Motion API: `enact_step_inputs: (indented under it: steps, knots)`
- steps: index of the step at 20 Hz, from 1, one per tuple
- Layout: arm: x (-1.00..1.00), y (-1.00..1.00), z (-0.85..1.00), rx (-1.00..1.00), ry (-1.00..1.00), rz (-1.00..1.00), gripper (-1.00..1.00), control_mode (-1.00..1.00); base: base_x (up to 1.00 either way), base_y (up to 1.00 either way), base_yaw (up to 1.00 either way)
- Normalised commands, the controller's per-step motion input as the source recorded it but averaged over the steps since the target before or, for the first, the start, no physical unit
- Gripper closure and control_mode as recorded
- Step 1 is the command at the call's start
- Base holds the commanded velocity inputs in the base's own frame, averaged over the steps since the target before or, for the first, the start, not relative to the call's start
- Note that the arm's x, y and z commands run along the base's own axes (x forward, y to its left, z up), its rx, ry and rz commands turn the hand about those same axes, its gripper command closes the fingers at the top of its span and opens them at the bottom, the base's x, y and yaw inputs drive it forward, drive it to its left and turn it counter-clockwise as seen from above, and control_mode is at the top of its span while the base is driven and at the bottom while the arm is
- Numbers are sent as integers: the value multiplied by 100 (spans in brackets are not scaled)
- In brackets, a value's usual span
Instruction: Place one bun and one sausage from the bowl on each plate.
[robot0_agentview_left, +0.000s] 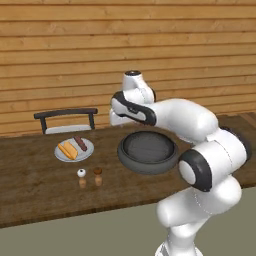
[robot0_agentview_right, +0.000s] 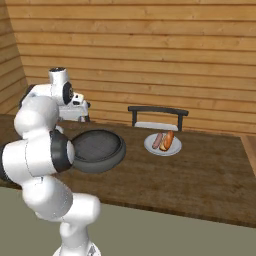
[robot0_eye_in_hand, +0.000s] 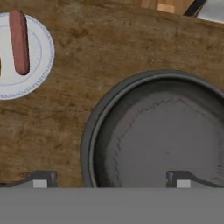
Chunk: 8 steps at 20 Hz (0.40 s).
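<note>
- Hand view looks down on the dark bowl (robot0_eye_in_hand: 157, 131) with the gripper (robot0_eye_in_hand: 111, 178) above its near rim, finger tips spread wide and holding nothing.
- Left base view shows the bowl (robot0_agentview_left: 148, 151) mid-table, its inside bare.
- A light plate (robot0_agentview_left: 74, 150) lies left of the bowl, apart from it, carrying a bun (robot0_agentview_left: 67, 149) and a sausage (robot0_agentview_left: 80, 143) side by side.
- Two small shakers (robot0_agentview_left: 90, 177) stand on the wooden table (robot0_agentview_left: 35, 185) nearer than the plate.
</note>
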Motion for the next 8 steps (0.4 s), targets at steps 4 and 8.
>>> enact_step_inputs:
  steps: [4,8]
  knots:
    - [-48,-100,17,0,-13,-11,-100,-100,0,0,0]
    - [-9,-67,-6,0,-3,-12,-100,-100,0,0,0]
